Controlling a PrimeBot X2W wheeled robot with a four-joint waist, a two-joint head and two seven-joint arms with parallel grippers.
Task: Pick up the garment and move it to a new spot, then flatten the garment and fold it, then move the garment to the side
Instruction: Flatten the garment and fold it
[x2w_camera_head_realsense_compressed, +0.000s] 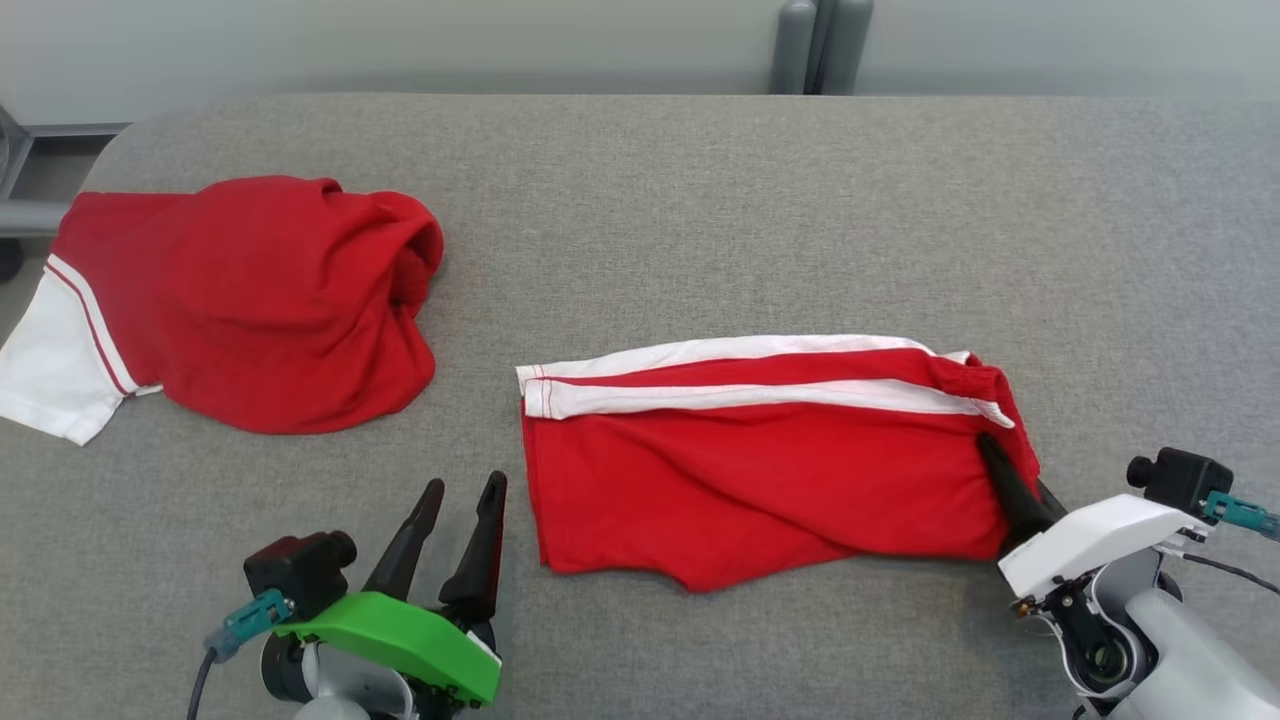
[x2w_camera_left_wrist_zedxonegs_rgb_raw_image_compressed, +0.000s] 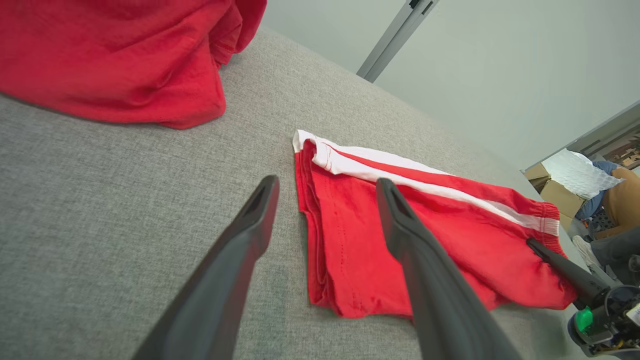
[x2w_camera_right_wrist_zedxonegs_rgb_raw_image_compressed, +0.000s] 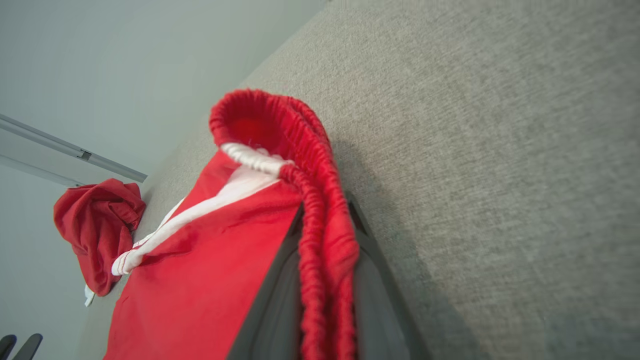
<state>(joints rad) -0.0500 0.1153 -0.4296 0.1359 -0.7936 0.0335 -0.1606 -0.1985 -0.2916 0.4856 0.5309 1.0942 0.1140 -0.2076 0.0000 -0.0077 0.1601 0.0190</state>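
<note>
The garment (x2w_camera_head_realsense_compressed: 760, 470) is a pair of red shorts with white side stripes, lying folded flat right of centre on the grey table (x2w_camera_head_realsense_compressed: 700, 200). My right gripper (x2w_camera_head_realsense_compressed: 990, 445) is at its right end, shut on the gathered elastic waistband. In the right wrist view that waistband (x2w_camera_right_wrist_zedxonegs_rgb_raw_image_compressed: 320, 240) runs pinched between the two dark fingers (x2w_camera_right_wrist_zedxonegs_rgb_raw_image_compressed: 280, 300). My left gripper (x2w_camera_head_realsense_compressed: 465, 485) is open and holds nothing, hovering just left of the shorts' lower left corner. From the left wrist its fingers frame the shorts' hem end (x2w_camera_left_wrist_zedxonegs_rgb_raw_image_compressed: 345, 240), without touching it.
A second red garment (x2w_camera_head_realsense_compressed: 250, 300) with white sleeve trim lies bunched at the table's left, close to the left edge. A grey post (x2w_camera_head_realsense_compressed: 820, 45) stands behind the far edge. Cardboard boxes (x2w_camera_left_wrist_zedxonegs_rgb_raw_image_compressed: 555, 192) sit beyond the table's right side.
</note>
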